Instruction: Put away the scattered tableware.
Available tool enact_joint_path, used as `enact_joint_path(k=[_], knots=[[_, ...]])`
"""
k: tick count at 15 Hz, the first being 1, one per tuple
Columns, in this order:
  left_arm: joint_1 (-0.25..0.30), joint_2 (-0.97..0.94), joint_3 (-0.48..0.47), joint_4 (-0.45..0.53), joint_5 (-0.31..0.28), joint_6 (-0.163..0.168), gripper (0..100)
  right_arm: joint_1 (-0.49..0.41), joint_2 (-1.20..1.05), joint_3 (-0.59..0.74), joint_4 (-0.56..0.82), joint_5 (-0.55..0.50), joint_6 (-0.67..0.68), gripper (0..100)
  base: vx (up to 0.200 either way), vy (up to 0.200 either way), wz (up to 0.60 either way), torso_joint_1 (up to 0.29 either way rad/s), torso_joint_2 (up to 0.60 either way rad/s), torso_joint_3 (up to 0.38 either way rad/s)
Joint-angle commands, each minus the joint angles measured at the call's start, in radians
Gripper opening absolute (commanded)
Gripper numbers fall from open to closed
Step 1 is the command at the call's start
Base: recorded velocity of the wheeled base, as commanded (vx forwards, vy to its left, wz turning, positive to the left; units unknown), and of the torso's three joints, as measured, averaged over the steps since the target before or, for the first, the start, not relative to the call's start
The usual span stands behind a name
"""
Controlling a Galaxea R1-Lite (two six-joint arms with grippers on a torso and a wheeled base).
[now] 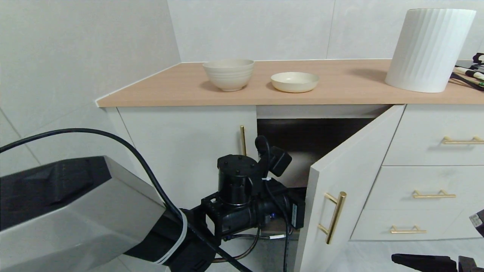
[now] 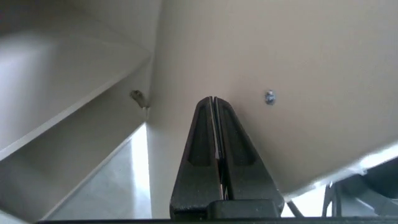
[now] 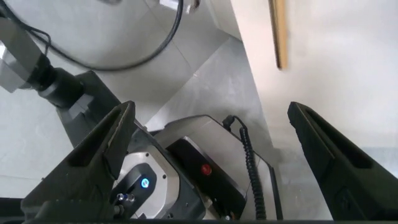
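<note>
Tableware sat on the wooden counter above the cabinet, two pieces in all: one deep ribbed bowl and one shallow dish, side by side but apart, both upright and untouched. Neither was yet put away.

Below them, one cabinet door stood swung open on a dark interior, and the neighbouring door was shut. I judged the open door to be the way in for the dishes.

The left gripper reached low into that opening with its two fingers pressed together and nothing between them. Its tips lay close to a pale inner panel (probably the inside of the open door, which would suit a push to widen it).

The right gripper hung low near the floor with its fingers spread wide apart and empty, seemingly held out of the way.

To the right were three drawers, stacked and each with one gold handle. On the counter's right end stood one tall white ribbed container, with a few utensils just beside it.
</note>
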Motion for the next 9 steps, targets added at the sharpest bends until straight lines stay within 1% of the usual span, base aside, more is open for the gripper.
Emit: enact_joint_path(k=[1,4,5,6,7,8,9], knots=[[-0.002,0.003,-0.011,0.002,0.002,-0.001,0,0.004,-0.021,-0.001,-0.001,0.005,0.000,100,0.000,0.000,0.00,0.000,0.00,0.000],[-0.011,-0.002,-0.010,0.002,0.025,-0.001,0,0.007,-0.060,0.001,-0.001,0.070,0.000,100,0.000,0.000,0.00,0.000,0.00,0.000],[-0.031,0.000,-0.011,0.002,0.030,-0.001,0,0.007,-0.077,0.001,-0.001,0.105,0.000,100,0.000,0.000,0.00,0.000,0.00,0.000],[-0.066,-0.005,-0.010,0.002,0.036,-0.001,0,0.007,-0.097,0.002,-0.001,0.146,0.001,100,0.000,0.000,0.00,0.000,0.00,0.000],[-0.126,-0.020,-0.010,0.002,0.051,-0.001,0,0.007,-0.126,0.005,-0.001,0.225,0.001,100,0.000,0.000,0.00,0.000,0.00,0.000],[-0.198,-0.040,-0.013,0.002,0.057,-0.001,0,0.007,-0.169,0.013,-0.001,0.327,0.003,100,0.000,0.000,0.00,0.000,0.00,0.000],[-0.268,-0.054,-0.034,0.010,0.057,0.001,0,0.005,-0.220,0.028,-0.001,0.464,0.003,100,0.000,0.000,0.00,0.000,0.00,0.000]])
